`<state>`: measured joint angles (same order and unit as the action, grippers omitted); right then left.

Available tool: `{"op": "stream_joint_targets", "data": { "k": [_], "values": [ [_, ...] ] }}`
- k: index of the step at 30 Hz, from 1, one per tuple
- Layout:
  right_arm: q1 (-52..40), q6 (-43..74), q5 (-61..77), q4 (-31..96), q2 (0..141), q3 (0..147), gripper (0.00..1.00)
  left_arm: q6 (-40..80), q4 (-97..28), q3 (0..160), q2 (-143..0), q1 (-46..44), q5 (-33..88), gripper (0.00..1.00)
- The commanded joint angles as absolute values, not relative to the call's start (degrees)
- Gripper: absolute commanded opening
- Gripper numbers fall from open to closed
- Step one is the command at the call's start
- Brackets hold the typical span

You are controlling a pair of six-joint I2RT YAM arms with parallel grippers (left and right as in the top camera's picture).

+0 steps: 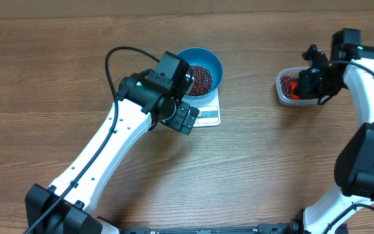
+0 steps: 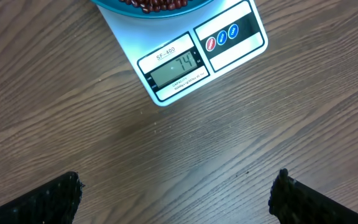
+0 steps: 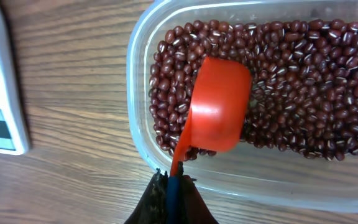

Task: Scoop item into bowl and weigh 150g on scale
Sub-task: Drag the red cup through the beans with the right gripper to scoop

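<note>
Looking at my left arm (image 1: 102, 140): long white shells, black housings at each joint, and a black cable (image 1: 119, 55) looping off the wrist, with another cable running down the white link. My left gripper (image 2: 178, 202) is all black, and up close its fingers (image 2: 48, 202) are matte with a fine grainy texture. Over to my right arm (image 1: 369, 88): the same white links, black joints and a thin black cable. My right gripper (image 3: 173, 199) has dark, narrow fingers.

Dark red-brown beans (image 3: 303, 81), some pale-striped, lie in a clear tub (image 3: 138, 93) ahead of the jaws of the black right gripper (image 3: 169, 196), beneath an orange-red scoop (image 3: 219, 106). Beyond the left jaws: white scale (image 2: 235, 59), blue bowl (image 1: 219, 68), brown wood-grain table (image 2: 166, 155).
</note>
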<state>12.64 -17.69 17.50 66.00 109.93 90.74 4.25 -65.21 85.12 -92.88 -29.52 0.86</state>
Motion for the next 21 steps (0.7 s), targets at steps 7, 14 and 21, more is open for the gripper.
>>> {"op": "stream_joint_targets", "data": {
  "k": [7,14,21],
  "values": [
    [17.9,-21.5,31.8,66.2,110.3,92.2,0.04,3.4,-65.4,85.6,-92.2,-29.6,0.7,1.0],
    [19.2,-21.5,31.6,66.1,110.4,92.2,0.04,3.4,-65.4,85.6,-92.2,-29.6,0.7,1.0],
    [20.4,-21.4,31.7,66.2,110.4,92.2,0.04,3.4,-65.4,85.6,-92.2,-29.6,0.7,1.0]
  ]
}}
